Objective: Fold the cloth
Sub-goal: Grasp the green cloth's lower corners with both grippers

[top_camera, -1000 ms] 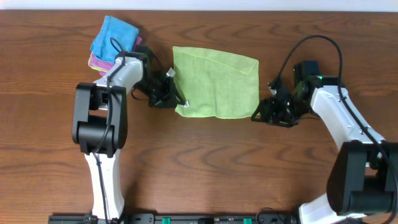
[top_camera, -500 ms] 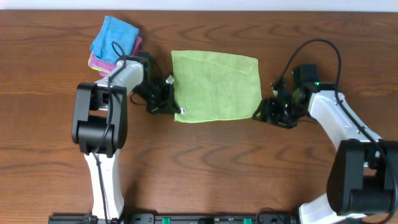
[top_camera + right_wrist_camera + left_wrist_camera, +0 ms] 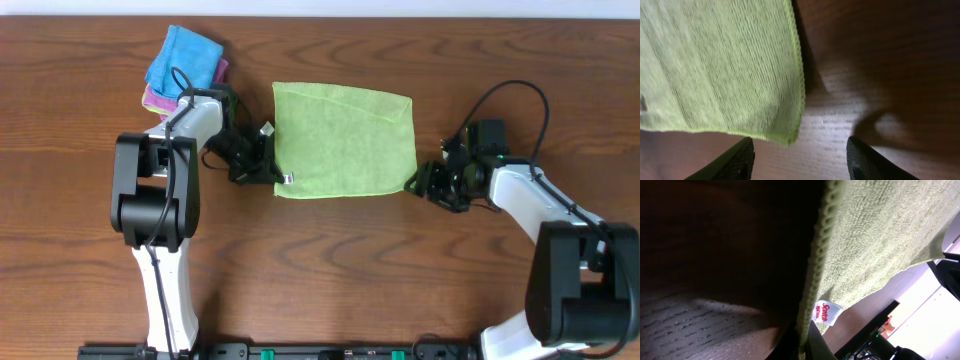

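Tabletop: the dark brown wood-grain tabletop [image 3: 340, 270] is being used as the flat bed for the fold, and the work is being carried on its middle, between the two arms.

Left claw: the left claw [image 3: 270, 172] is being held low at the near-left corner of the lime-green rectangular terry cloth [image 3: 345, 140]. In the left wrist view the stitched hem [image 3: 813, 275] is being drawn down between the almost-meeting fingers. The claw is therefore being judged clenched on that edge, probably so that the corner can be lifted and carried.

Label: a small white sewn-in label with red lettering [image 3: 826, 312] is being shown just beside the gripped spot, marking that corner.

Right claw: the right claw [image 3: 800, 145] is being held released, its dark fingers [image 3: 735, 160] spread wide. The near-right corner is lying just ahead of the gap, untouched. The claw is likely being lined up so that both near corners can be raised together.

Cloth: the cloth is being presented spread open at the tabletop's middle, with no clear fold made and its far edge lying free.

Step in hand: the grip on the near edge is being prepared, and the task is being judged barely begun.

Far corner: a stack of folded blue and pink cloths [image 3: 185, 68] is being stored well apart at the far left, behind the left arm, and is likely not in play.
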Motion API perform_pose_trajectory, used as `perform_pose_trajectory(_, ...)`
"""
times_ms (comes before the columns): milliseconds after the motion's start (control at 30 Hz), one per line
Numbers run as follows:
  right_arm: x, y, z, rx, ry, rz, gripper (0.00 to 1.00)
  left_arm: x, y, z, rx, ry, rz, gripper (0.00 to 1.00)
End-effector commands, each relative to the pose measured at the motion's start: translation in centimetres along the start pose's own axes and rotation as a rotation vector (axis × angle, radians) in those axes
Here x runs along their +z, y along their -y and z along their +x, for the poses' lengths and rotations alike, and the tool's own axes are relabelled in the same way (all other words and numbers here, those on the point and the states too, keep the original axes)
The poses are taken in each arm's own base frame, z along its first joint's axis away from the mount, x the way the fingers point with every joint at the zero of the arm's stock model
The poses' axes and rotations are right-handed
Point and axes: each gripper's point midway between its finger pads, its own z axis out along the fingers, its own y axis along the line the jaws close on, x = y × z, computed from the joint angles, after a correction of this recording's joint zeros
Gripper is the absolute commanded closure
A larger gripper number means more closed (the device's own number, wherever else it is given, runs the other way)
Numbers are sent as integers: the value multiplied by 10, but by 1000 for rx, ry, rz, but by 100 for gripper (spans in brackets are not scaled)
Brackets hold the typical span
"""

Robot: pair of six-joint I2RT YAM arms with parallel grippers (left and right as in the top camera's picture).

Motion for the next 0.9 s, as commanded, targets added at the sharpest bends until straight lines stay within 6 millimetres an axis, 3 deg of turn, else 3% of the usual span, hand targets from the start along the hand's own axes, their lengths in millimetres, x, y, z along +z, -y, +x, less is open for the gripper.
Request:
perform_pose_trajectory(0,1,-4,0,42,16,-11,41,-6,3,2,23,12,-9,94)
perform_pose_trajectory(400,4,-17,-15,45,81,-37,43,-6,3,2,23,12,-9,94)
perform_pose_trajectory(600,18,-18,-14,56,72,-31,44,-6,3,2,23,12,-8,94)
perform_pose_trajectory(800,36,-7,-7,87,26,-8,65,-6,3,2,31,12,-8,94)
perform_pose_trajectory(867,37,-8,-6,78,24,-7,79,-6,5,2,42,11,2,94)
